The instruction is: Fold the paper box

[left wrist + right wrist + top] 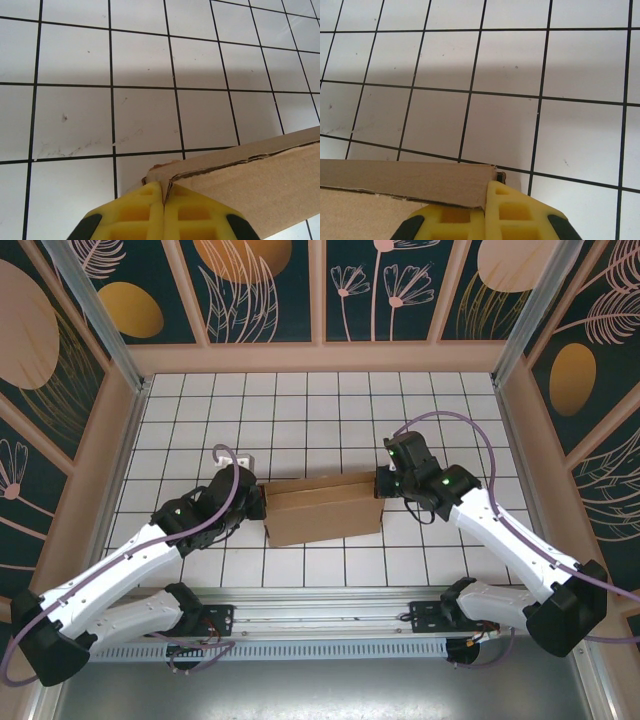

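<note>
The paper box (325, 512) is plain brown cardboard, folded into a low rectangular shape in the middle of the gridded table. My left gripper (256, 503) is at its left end. In the left wrist view the gripper (164, 194) has its yellow fingers (135, 212) shut on a corner of the box's (260, 190) wall. My right gripper (383, 483) is at the box's far right corner. In the right wrist view that gripper (486, 199) is shut on the end of the cardboard wall (395, 180), which covers part of its left finger.
A small white bracket (226, 453) is fixed to the left gripper. Wooden walls (320, 357) enclose the white grid table (320, 410) on three sides. A metal rail (320, 605) runs along the near edge between the arm bases.
</note>
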You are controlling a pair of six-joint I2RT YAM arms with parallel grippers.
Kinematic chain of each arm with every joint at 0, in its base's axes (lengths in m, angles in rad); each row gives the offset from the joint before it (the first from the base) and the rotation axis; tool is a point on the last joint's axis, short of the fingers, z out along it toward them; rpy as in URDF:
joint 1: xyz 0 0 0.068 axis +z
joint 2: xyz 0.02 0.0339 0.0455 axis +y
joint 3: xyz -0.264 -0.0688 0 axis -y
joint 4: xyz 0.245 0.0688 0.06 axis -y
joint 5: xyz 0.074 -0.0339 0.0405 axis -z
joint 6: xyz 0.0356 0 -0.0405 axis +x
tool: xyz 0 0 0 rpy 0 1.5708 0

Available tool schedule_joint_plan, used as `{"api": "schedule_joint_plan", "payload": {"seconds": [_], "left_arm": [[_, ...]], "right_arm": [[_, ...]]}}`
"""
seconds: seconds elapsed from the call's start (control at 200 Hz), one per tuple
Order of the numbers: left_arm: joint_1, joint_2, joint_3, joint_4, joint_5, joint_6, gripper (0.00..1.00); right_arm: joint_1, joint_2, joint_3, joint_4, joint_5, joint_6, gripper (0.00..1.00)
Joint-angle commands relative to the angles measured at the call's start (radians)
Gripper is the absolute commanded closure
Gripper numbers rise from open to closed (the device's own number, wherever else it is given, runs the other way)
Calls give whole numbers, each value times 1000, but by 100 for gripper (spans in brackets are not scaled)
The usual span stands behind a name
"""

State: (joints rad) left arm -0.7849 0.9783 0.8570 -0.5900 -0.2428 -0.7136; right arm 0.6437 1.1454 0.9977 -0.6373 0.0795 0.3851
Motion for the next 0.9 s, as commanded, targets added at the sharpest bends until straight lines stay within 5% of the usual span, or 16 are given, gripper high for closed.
{"api": "schedule_joint_plan", "payload": {"seconds": [0.0,0.4,0.891], "left_arm": [[-4,4,57,47,72,-27,100],[0,5,99,48,110,-44,100],[0,26,87,-21,129,20,100]], "right_arm": [[33,9,-27,26,-53,26,97],[53,8,-43,31,-40,28,98],[147,-97,-36,116,152,-78,100]]}}
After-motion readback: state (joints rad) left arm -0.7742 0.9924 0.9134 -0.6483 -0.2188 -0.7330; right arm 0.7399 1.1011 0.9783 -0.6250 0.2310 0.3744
